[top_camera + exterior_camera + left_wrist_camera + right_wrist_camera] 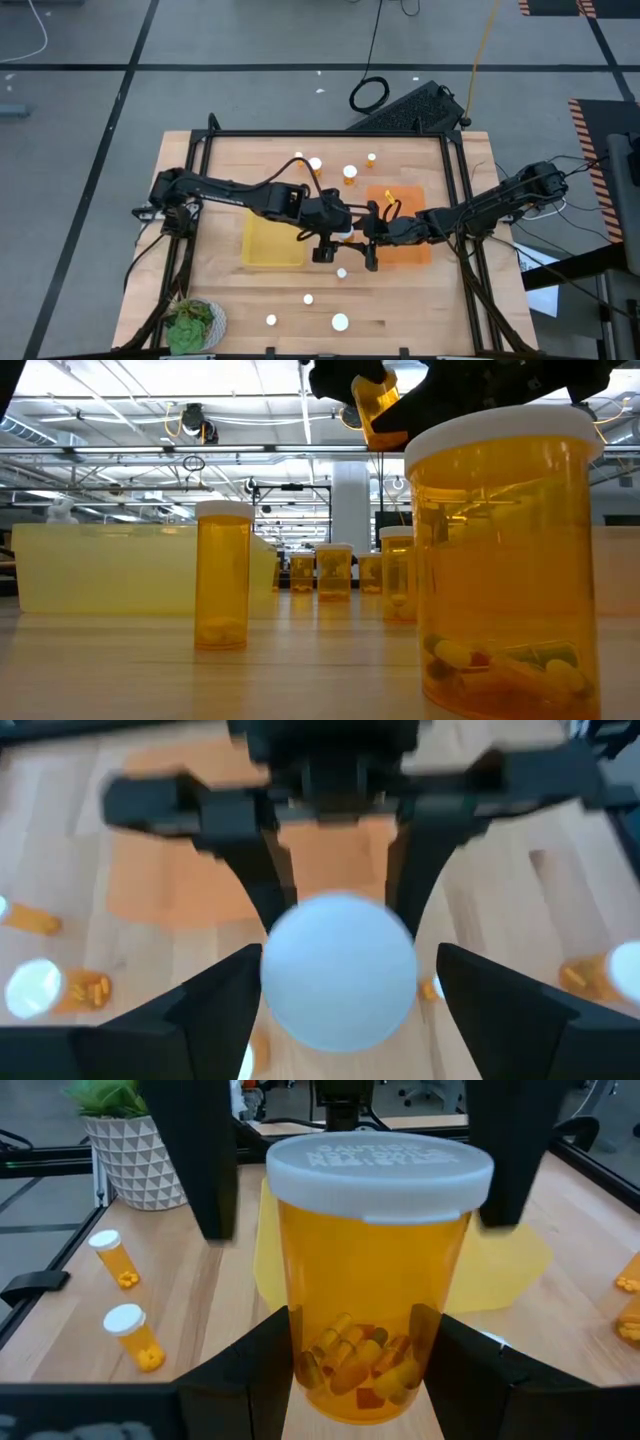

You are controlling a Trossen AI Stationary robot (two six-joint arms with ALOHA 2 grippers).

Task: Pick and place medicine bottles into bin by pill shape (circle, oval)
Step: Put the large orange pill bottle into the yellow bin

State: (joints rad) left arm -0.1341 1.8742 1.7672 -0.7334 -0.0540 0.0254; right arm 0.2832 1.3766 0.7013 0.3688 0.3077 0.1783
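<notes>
Meeting over the middle of the desk (420,305), between the yellow tray (268,245) at nine o'clock and the orange tray (408,205) at three, the two arms look to be passing one medicine bottle (372,1290) across, so one must let go next. Right end effector (365,1342) seems to clasp its base, fingers narrowed against the amber wall. Left end effector (340,995) flanks the white cap (338,982), but whether it grips I cannot tell.

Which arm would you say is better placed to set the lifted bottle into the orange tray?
Right gripper, probably: its jaws clamp the bottle and the orange tray lies beside it; the left gripper stands open.
</notes>
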